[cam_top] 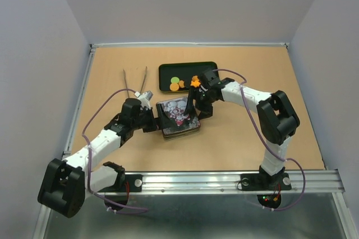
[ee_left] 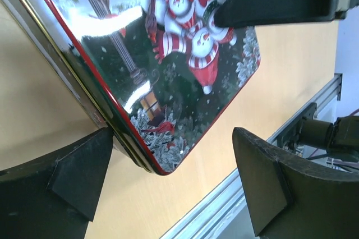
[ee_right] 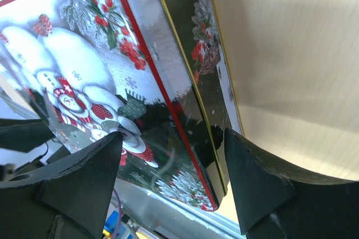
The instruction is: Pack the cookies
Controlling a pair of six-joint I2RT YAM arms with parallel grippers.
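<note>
The cookies lie in a black tray (cam_top: 166, 72) at the back: one green (cam_top: 175, 79) and four orange (cam_top: 174, 87) ones, one (cam_top: 195, 82) of them a star. No pink one shows. A closed snowman tin (cam_top: 178, 118) sits in front of the tray. My left gripper (cam_top: 159, 121) is open at the tin's left side; in the left wrist view (ee_left: 173, 135) the tin's corner (ee_left: 168, 138) lies between its fingers. My right gripper (cam_top: 197, 109) is open over the tin's right edge; in the right wrist view (ee_right: 172, 134) its fingers straddle the lid's rim (ee_right: 185, 104).
Metal tongs (cam_top: 134, 79) lie on the table left of the tray. The aluminium rail (cam_top: 224, 180) runs along the near edge. Grey walls enclose the wooden table (cam_top: 269, 82) on three sides.
</note>
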